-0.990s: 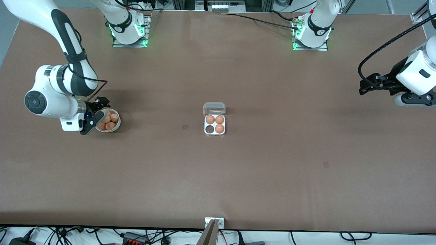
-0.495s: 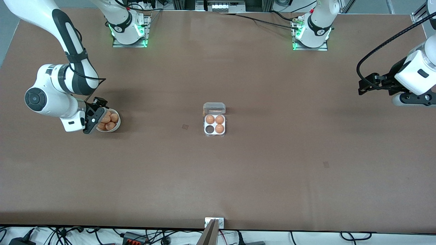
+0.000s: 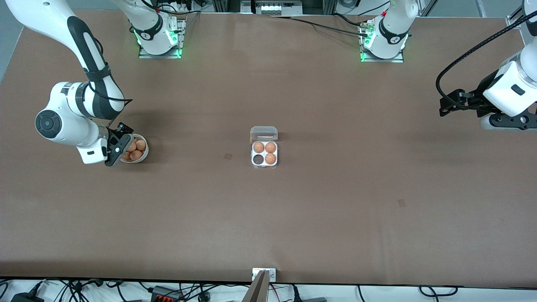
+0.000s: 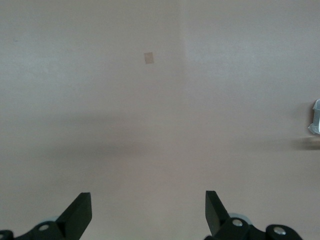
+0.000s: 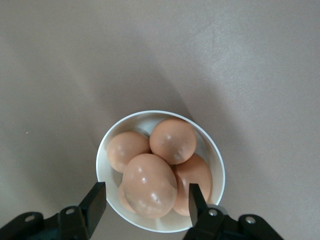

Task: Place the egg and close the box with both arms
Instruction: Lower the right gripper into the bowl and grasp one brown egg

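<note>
No legible text, labels, brand names, numbers or signs appear in any of the three views. The round dark cap on the right arm's joint, at the left of the front view, carries a pale mark too small to read. The small square patches on the table [image 3: 228, 156] [image 3: 401, 203] [image 4: 148, 58] are blank.

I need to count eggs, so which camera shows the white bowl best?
The right wrist view: the bowl is seen from above, eggs distinct. The front view shows it small, partly covered by the right pincer. The left wrist view misses it.
</note>
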